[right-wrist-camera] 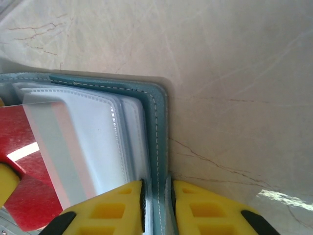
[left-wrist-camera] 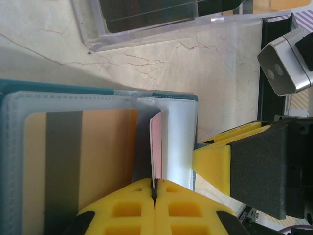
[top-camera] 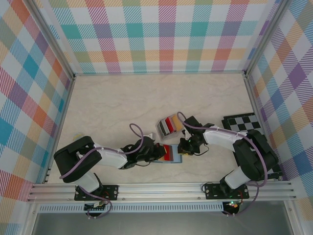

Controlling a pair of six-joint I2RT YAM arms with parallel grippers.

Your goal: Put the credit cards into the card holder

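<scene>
The teal card holder (top-camera: 175, 157) lies open on the table between the two arms. My left gripper (left-wrist-camera: 154, 188) is shut on a red credit card (left-wrist-camera: 155, 147), seen edge-on and standing at the clear inner pocket of the card holder (left-wrist-camera: 178, 142). A gold credit card with a grey stripe (left-wrist-camera: 88, 156) sits in the holder's left pocket. My right gripper (right-wrist-camera: 157, 188) is part open around the stitched teal edge of the card holder (right-wrist-camera: 157, 137), pinning it down. The red card (right-wrist-camera: 24, 166) shows partly under the clear pocket there. From above, the left gripper (top-camera: 160, 152) and the right gripper (top-camera: 185, 147) flank the holder.
A clear rack (top-camera: 168, 126) with more cards, red, black and gold, stands just behind the holder, its wall (left-wrist-camera: 146, 39) close to the left fingers. A black-and-white chequered board (top-camera: 244, 122) lies at the right. The enclosure walls ring the marble table (top-camera: 122, 98).
</scene>
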